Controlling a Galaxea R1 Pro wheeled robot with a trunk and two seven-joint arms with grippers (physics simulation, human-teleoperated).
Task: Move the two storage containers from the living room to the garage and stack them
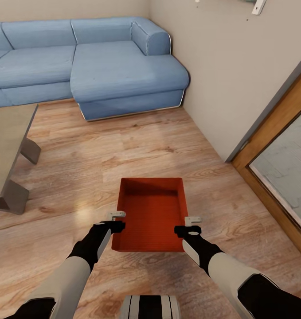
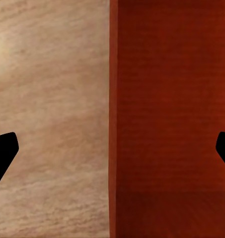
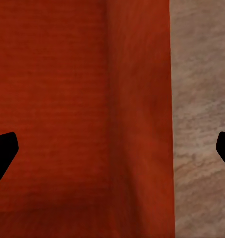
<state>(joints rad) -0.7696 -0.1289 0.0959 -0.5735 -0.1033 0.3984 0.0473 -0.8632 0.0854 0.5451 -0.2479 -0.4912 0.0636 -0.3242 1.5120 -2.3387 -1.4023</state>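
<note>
Place: living room of a home, rendered in simulation
Seating: blue sectional sofa [image 1: 88,62] with chaise end, set into the corner
Flooring: light wood planks [image 1: 137,150], seen again in both wrist views
Walls: plain beige [image 1: 221,66], meeting behind the sofa
Furniture: low grey-brown table [image 1: 8,146] on angled legs, near the sofa
Opening: wooden door frame [image 1: 274,128] at the right, paler floor beyond
</note>
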